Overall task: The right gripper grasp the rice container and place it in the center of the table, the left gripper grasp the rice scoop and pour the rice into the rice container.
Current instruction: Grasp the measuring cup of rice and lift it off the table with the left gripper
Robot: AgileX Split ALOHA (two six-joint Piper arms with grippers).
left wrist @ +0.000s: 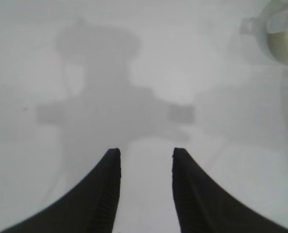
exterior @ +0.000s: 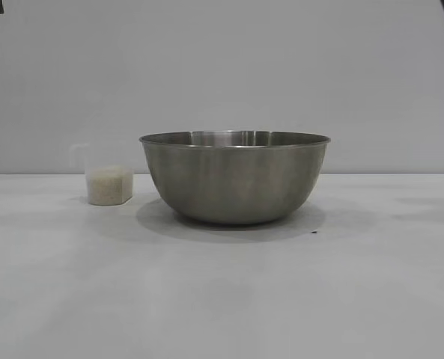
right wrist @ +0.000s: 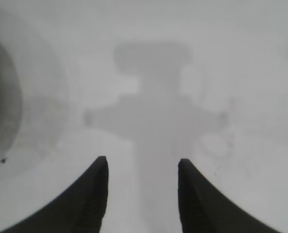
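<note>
You have the rice container point(exterior: 235, 179), a large round bowl of brushed stainless steel with a thin rim, standing upright on the white worktop point(exterior: 222, 299), mouth up. Its rounded wall narrows to a small base, and a soft shadow rings it. A tiny dark speck lies on the worktop just beside its base.

Near the bowl, on the left arm's side and apart from it, stands the rice scoop point(exterior: 108, 183), a small cup of translucent clear plastic, also upright. The rice point(exterior: 109, 187), fine white grains, fills its lower part; the clear wall rises above the fill. In the left wrist view the scoop's small side handle shows as a pale loop at the cup's edge point(left wrist: 279, 29).

Your left hand point(left wrist: 146, 158) points steeply down over bare worktop, its two dark, curved fingers point(left wrist: 105, 194) spread apart with nothing between them; the scoop sits well off to one side of it.

Your right hand point(right wrist: 143, 165) likewise points steeply down over bare worktop, fingers point(right wrist: 93, 194) spread and pinching nothing. The bowl's curved steel wall point(right wrist: 0, 104) shows off to one side, apart from the fingers.
</note>
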